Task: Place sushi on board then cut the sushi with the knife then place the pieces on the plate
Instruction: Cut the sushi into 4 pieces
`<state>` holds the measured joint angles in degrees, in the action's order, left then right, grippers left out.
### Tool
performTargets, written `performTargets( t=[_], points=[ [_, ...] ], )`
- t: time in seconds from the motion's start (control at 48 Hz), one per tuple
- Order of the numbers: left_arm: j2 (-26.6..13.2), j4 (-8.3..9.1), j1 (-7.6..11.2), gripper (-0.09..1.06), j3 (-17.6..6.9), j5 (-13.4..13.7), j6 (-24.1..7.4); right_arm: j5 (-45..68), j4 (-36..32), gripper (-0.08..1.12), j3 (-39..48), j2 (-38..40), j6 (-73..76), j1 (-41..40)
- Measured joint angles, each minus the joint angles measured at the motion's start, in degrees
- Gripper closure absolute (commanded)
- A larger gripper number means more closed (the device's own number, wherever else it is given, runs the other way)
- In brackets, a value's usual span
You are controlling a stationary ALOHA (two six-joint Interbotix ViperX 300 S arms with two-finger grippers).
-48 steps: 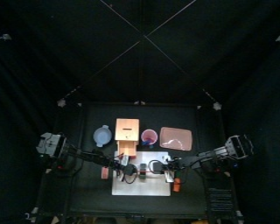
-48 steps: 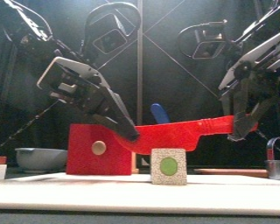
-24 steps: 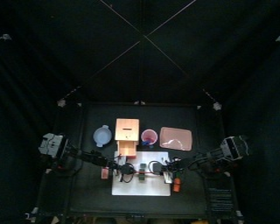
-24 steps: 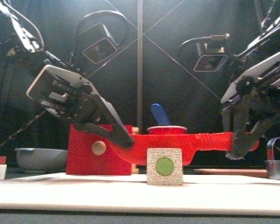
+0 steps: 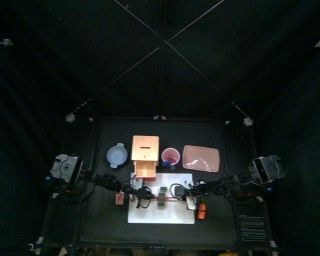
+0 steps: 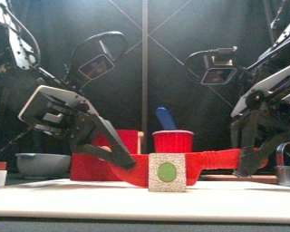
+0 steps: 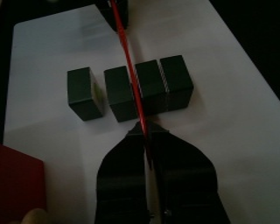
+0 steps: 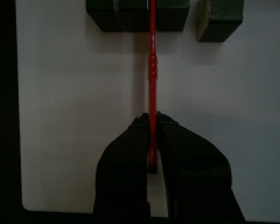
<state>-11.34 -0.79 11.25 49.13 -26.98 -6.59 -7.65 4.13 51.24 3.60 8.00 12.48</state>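
A dark green sushi roll (image 6: 169, 172) lies on the white board (image 5: 170, 211), its end face toward the front. The red toy knife (image 6: 214, 161) stretches level across it, held at both ends. My left gripper (image 6: 120, 160) is shut on one end of it and my right gripper (image 6: 248, 163) is shut on the other. In the left wrist view the knife (image 7: 123, 61) crosses the roll (image 7: 152, 87) at a seam, and one block (image 7: 84, 93) lies apart. The right wrist view has the knife (image 8: 150, 61) running to the blocks (image 8: 113, 13).
Behind the board stand the wooden box (image 5: 147, 155) with its red drawer front, the red cup (image 6: 172, 141) with a blue knife (image 6: 165, 118), the pink tray (image 5: 200, 157) at the right and the blue-grey bowl (image 5: 116, 154) at the left.
Both arms have come down together, and the red knife has dropped from above the roll down through it, nearly to the board.
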Motion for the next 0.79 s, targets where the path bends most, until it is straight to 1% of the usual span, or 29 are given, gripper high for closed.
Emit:
performTargets(
  t=[0.042,0.208,0.312,0.375,0.458,0.521,0.562,0.792],
  points=[
    [0.88,0.00,0.09,0.67,0.00,0.09,-0.53,-0.62,-0.09,0.65,-0.26,0.97,0.00,0.00],
    [5.54,-0.35,0.70,0.67,0.62,0.62,-4.57,-2.81,-0.70,0.65,-0.62,5.71,-0.09,0.18],
    [7.12,-0.70,1.58,0.67,0.88,0.70,-5.27,-3.52,-0.79,0.65,-0.97,8.00,0.00,0.44],
    [7.03,-1.32,2.37,0.67,0.62,0.70,-5.27,-3.52,-0.35,0.65,-1.05,8.09,0.09,1.23],
    [6.42,-2.37,3.52,0.67,0.26,0.62,-5.27,-3.34,1.85,0.65,-1.14,7.82,0.09,2.46],
    [5.71,-3.25,3.87,0.67,-0.09,0.62,-5.36,-3.34,3.78,0.65,-1.14,7.29,0.09,2.64],
    [5.36,-3.52,3.87,0.67,-0.18,0.70,-5.45,-3.25,4.39,0.65,-1.14,7.03,0.00,2.72],
    [4.04,-3.60,3.96,0.67,-0.35,0.62,-5.45,-3.25,4.83,0.65,-1.32,5.71,0.00,2.99]
  ],
)
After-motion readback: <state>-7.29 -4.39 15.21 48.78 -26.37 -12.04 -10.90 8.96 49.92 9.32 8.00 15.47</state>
